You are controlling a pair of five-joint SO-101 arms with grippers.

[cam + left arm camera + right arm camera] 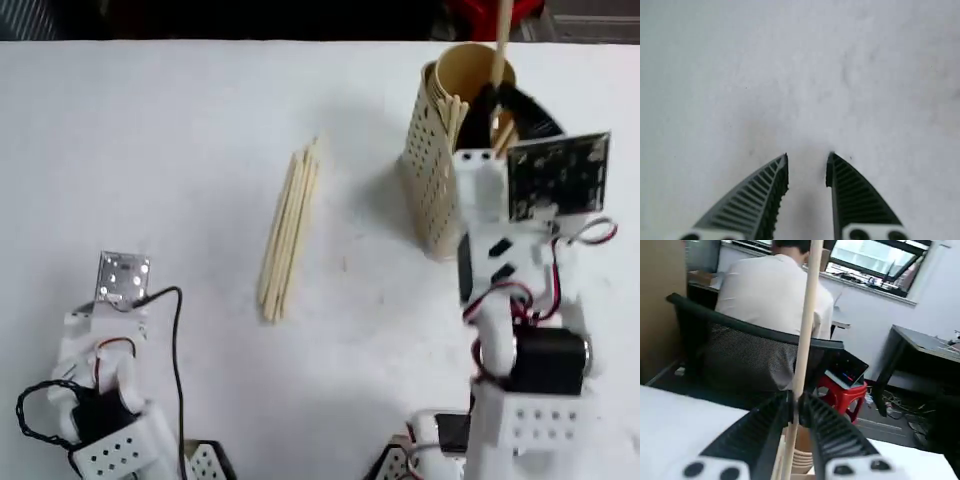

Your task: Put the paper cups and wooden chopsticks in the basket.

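A light, stiff wooden chopstick (807,315) is clamped in the right gripper (796,397) above the cream perforated basket (430,180); mid-shaft holds are judged steadiest. The left gripper (808,156) is parted.

A bundle of wooden chopsticks (290,232) lies on the table (150,150), apart from the basket (430,170).

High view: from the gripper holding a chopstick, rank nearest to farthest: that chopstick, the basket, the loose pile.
1. Held chopstick, clamped in the right gripper.
2. Basket, just below it.
3. Loose chopstick pile, mid-table, toward the left arm.
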